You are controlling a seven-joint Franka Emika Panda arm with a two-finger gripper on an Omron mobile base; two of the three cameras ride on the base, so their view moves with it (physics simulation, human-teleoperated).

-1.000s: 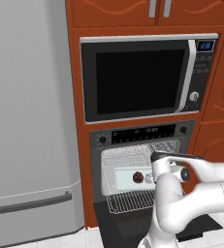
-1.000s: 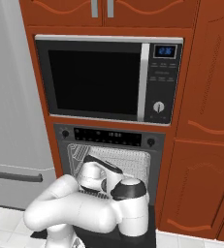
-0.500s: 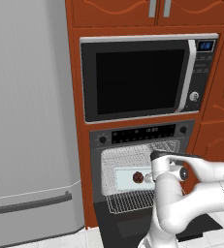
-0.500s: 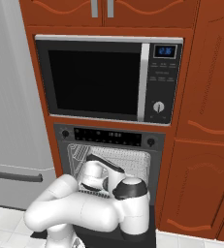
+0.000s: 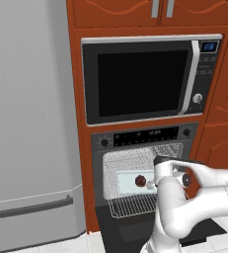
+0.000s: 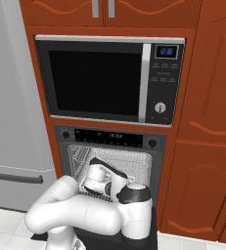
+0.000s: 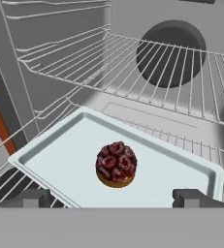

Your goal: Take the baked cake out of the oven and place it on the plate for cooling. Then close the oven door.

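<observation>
The hand (image 7: 112,197) is standing open inside the mouth of the oven (image 5: 142,175), gripping nothing. In the hand view its two dark fingertips (image 7: 30,197) are rising wide apart at the bottom edge, one toward 7 o'clock and the other toward 5 o'clock, and the baked cake (image 7: 116,163) is sitting between and just beyond them, untouched.

The cake is resting near the centre of a pale shallow tray (image 7: 55,160), a small round lump with a dark reddish, bumpy top and a lighter brown base. The tray is lying on a wire rack (image 7: 16,181) in the pale oven cavity, with a second rack (image 7: 147,63) spanning the space above it and a round dark fan recess (image 7: 174,46) showing in the back wall toward 1 o'clock.

In the left base view the cake (image 5: 140,181) is appearing as a tiny dark spot on the tray, at 9 o'clock from the robot's white wrist, which is reaching into the opening. The oven door (image 5: 135,225) is hanging open, folded down flat below the cavity at 6 o'clock. Above the cavity the control strip (image 5: 145,137) is showing two knobs and a display, and the microwave (image 5: 150,79) is sitting at 12 o'clock over that. A grey refrigerator (image 5: 31,118) is standing at 9 o'clock of the oven. In the right base view the arm is crossing in front of the oven (image 6: 112,161).
</observation>
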